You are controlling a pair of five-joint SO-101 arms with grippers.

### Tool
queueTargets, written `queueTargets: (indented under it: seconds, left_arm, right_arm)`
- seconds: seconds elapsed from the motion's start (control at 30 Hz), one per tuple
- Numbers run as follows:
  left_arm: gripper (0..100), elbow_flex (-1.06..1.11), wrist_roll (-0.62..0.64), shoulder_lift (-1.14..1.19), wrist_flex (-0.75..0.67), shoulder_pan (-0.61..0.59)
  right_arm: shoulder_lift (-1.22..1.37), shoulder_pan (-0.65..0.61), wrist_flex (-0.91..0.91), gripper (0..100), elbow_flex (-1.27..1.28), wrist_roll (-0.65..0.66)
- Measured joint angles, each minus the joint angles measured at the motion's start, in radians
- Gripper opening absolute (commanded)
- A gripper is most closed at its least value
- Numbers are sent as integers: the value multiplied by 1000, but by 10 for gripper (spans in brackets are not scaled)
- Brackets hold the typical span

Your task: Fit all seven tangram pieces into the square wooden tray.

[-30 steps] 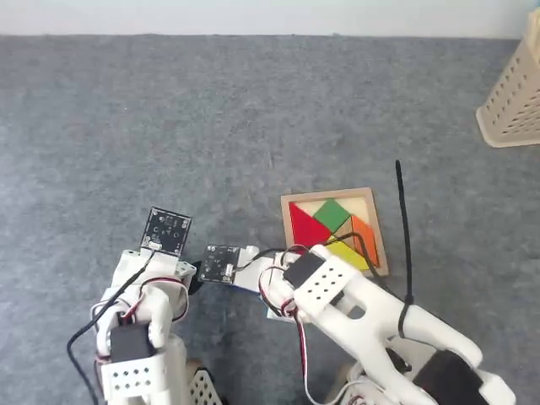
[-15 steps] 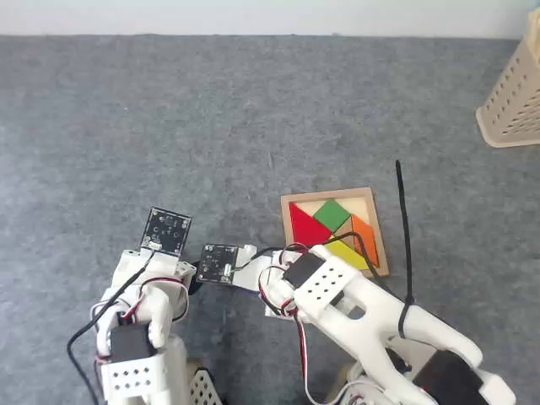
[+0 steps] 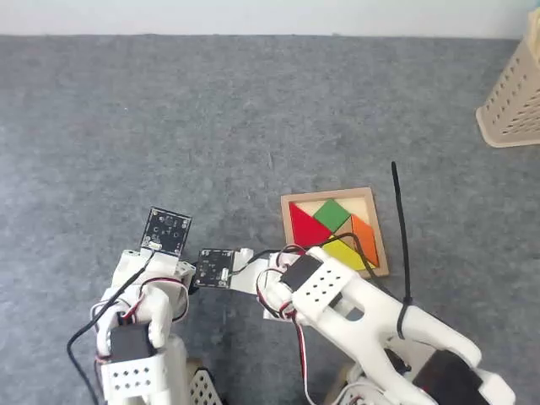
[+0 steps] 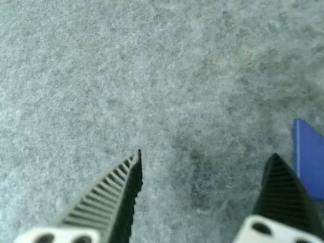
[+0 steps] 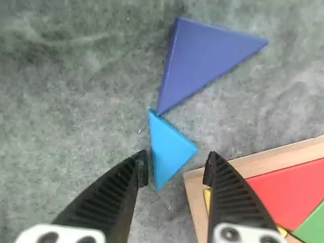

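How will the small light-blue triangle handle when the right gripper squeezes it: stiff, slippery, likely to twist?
The small light-blue triangle looks rigid and flat, so it probably won't flex. Its slanted edges may let it twist or squirt from the right gripper. The grey carpet likely drags on it if pushed.

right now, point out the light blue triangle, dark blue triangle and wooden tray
light blue triangle (image 5: 169,149), right wrist view, centre of its face
dark blue triangle (image 5: 205,55), right wrist view, centre of its face
wooden tray (image 5: 238,168), right wrist view, bare rim

light: bright, diffuse | shadows: soft, faint | right wrist view: dimmer
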Motion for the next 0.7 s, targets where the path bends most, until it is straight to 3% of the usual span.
queueTargets:
  seconds: [0.4, 0.7]
  left_arm:
    - [353, 0, 0, 0, 0, 0]
    - [353, 0, 0, 0, 0, 0]
  right_arm:
    - [166, 0, -37, 174, -43, 0]
    - [166, 8, -43, 66, -51, 0]
